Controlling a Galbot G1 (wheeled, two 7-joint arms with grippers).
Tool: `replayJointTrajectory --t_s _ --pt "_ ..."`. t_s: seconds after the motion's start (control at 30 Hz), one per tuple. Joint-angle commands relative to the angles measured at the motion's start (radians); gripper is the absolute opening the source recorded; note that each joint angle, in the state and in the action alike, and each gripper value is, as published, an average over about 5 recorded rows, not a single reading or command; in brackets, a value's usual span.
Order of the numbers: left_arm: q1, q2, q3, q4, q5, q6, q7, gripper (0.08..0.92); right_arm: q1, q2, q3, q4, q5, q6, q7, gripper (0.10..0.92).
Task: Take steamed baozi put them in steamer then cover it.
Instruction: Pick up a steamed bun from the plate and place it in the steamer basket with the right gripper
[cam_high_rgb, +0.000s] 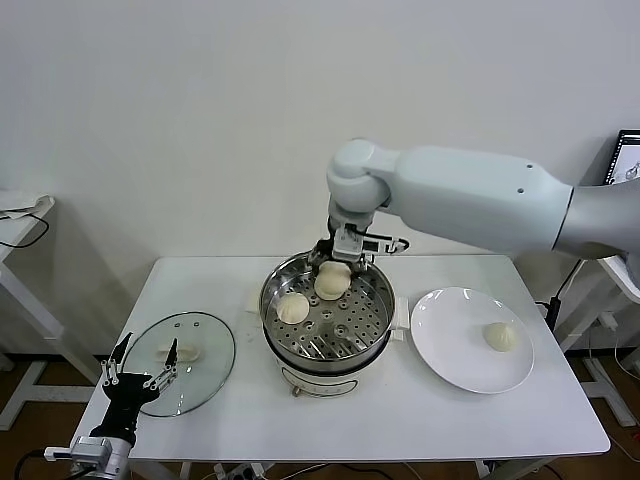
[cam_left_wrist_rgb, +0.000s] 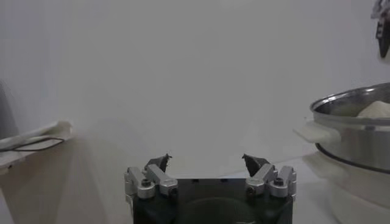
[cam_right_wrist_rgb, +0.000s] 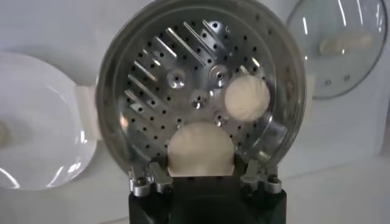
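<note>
The steel steamer stands mid-table on its white base. One baozi lies on its perforated tray. My right gripper is over the steamer's back part, shut on a second baozi, held just above the tray. In the right wrist view this baozi fills the gap in the gripper, with the loose baozi beyond it. A third baozi lies on the white plate. The glass cover lies flat at the table's left. My left gripper is open and empty beside it.
The plate sits to the right of the steamer, near the table's right edge. The cover reaches close to the front-left edge. In the left wrist view the steamer's wall stands off to one side of the open left gripper. Side tables flank the table.
</note>
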Motion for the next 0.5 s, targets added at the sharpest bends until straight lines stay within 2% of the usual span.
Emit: replayJointTrajectory --t_s 0.03,0.5 --pt "-0.005 0.000 -0.002 0.010 -0.002 0.000 0.000 0.823 -0.036 0.026 -0.016 0.057 -0.021 0.043 0.037 0.704" --pt "-0.009 -0.001 -0.008 0.018 -0.002 0.001 0.000 0.823 -0.043 0.005 -0.047 0.134 0.019 0.009 0.030 0.704"
